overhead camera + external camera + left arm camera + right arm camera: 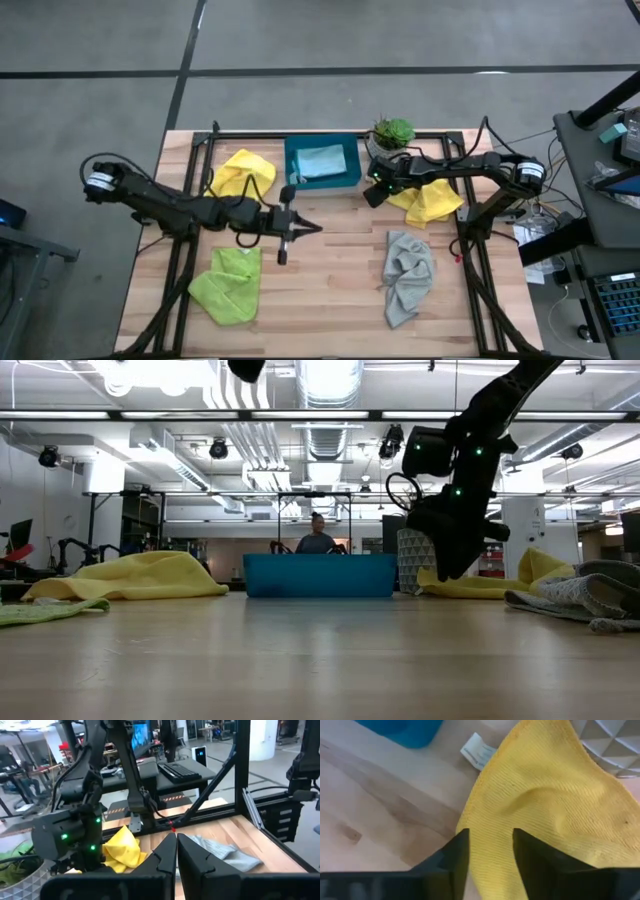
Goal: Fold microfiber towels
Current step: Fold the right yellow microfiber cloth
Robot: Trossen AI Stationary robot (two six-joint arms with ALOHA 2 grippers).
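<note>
Step in hand, as judged: right gripper (pixel 487 852) sits over the left edge of the yellow towel (pixel 555 805) at the table's far right, beside the white planter (pixel 385 150). Jaws are spread, the cloth showing between the tips; nothing pinched yet. To do this well: come down onto a single layer at the edge or corner, not the bunched middle; close only once the cloth is between the fingers; lift just enough to carry the edge over, so the fabric doesn't drag or pull toward the planter. The white care label (pixel 479 750) marks one edge; a useful ref for finding a corner.

Left gripper (pixel 290 228) waits over bare wood at table centre, jaws pressed together, holding nothing.

Towel condition:
- Yellow towel at right: lying rumpled, fine ribbed weave, soft folds, not squared.
- Second yellow towel (pixel 243 172): far left of the teal tray (pixel 322 178), crumpled.
- Lime green towel (pixel 228 285): near left, loosely doubled, edges uneven.
- Grey towel (pixel 407 275): near right, heaped and creased.
- Light blue towel (pixel 322 161): lying in the tray, looks flat.

Judgement: most folding remains.
</note>
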